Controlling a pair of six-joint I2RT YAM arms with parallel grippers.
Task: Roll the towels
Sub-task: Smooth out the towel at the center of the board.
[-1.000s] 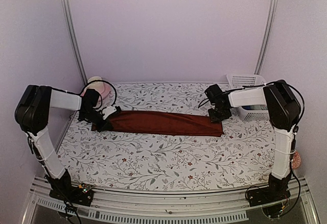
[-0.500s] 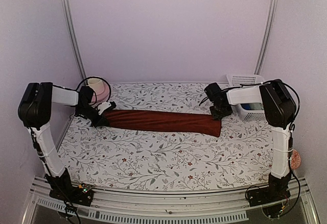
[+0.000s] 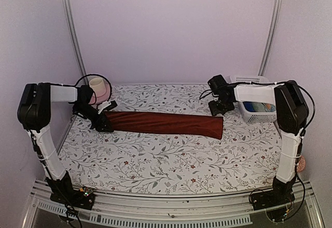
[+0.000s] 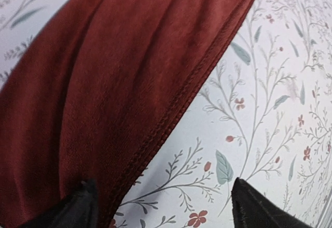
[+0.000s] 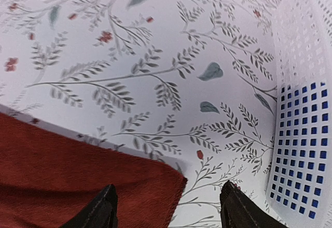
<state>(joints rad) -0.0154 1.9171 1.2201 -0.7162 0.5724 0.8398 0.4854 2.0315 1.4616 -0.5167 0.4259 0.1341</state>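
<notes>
The maroon towel (image 3: 161, 123) lay in a long strip between the left gripper (image 4: 162, 199) and the right gripper (image 5: 168, 197), both with jaws apart, empty. You needed to catch one short end squarely and roll evenly.

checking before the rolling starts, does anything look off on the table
Nothing stands out. The maroon towel lies as a long folded strip, slightly slanted, with the left gripper and right gripper open over its ends. No spills or tears visible.
</notes>
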